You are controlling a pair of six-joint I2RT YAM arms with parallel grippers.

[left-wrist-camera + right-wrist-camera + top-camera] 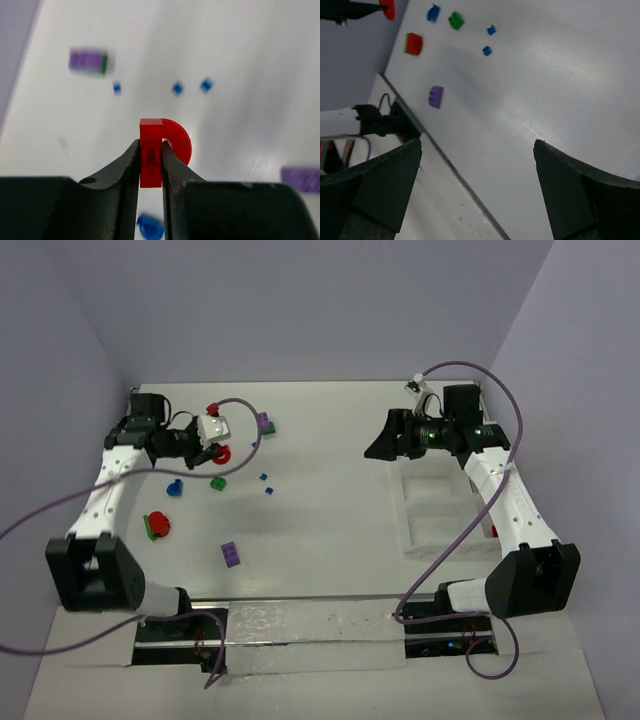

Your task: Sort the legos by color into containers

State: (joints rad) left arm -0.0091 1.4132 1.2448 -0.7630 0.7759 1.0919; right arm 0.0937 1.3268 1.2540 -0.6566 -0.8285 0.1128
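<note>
My left gripper (pixel 216 452) (pixel 150 150) is shut on a red lego (pixel 222 453) (pixel 162 145) with a rounded half-disc side, lifted above the table at the far left. The same red lego (pixel 388 8) shows at the top left of the right wrist view. Loose legos lie around it: purple with green (pixel 264 423) (pixel 89 61), green (pixel 218 483) (pixel 455 20), blue (pixel 174 487) (pixel 150 227), red on green (pixel 157 526) (pixel 413 43) and purple (pixel 231 553) (pixel 436 96). The white containers tray (pixel 408 530) lies on the right. My right gripper (pixel 383 446) (pixel 477 144) hangs open and empty over the tray's far left corner.
Two tiny blue bricks (pixel 264 477) (pixel 269 490) lie mid-table between the arms. The right arm's link crosses over the tray. Purple cables loop from both arms. Grey walls close in the far and side edges.
</note>
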